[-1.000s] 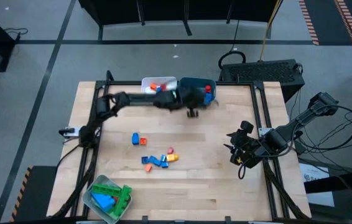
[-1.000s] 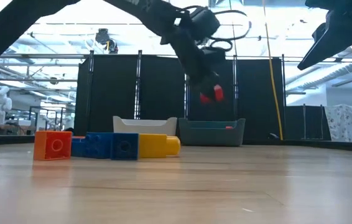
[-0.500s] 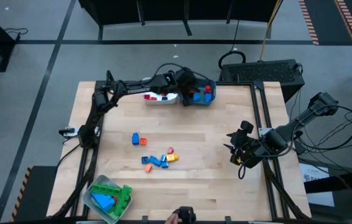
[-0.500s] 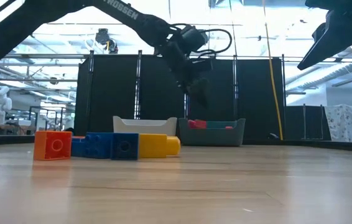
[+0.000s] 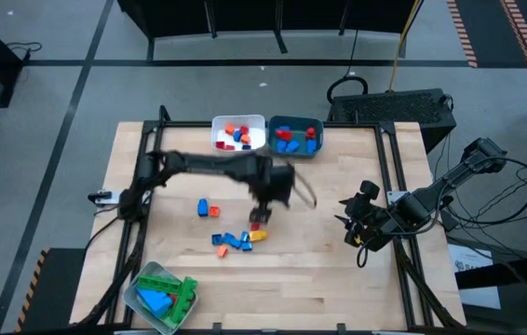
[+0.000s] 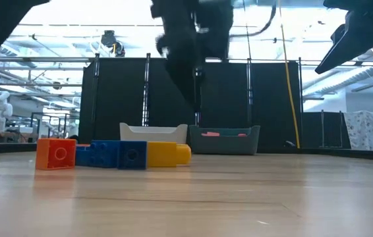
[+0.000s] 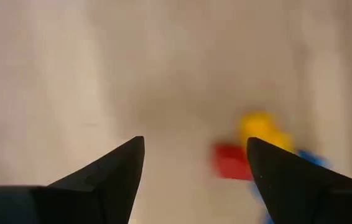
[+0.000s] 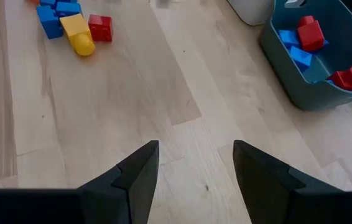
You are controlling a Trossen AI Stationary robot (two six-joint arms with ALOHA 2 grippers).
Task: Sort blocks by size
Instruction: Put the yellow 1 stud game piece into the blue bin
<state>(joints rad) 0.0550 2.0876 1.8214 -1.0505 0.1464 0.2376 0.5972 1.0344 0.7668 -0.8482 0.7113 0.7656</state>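
At the table's near-left corner a clear-grey bin (image 5: 158,298) held green and blue bricks. Farther in, loose blocks (image 5: 236,239) lay clustered mid-table: orange, blue and yellow ones, with a small red brick (image 7: 231,162) beside the yellow one (image 7: 258,129). The left gripper (image 7: 194,165) hung just above that cluster, its 2 fingers spread apart and holding nothing. The right gripper (image 8: 194,165) waited at the table's right edge, fingers likewise parted and empty. At the far edge, a white bin (image 5: 219,124) and a teal bin (image 5: 317,124) stood side by side, each holding red and blue bricks.
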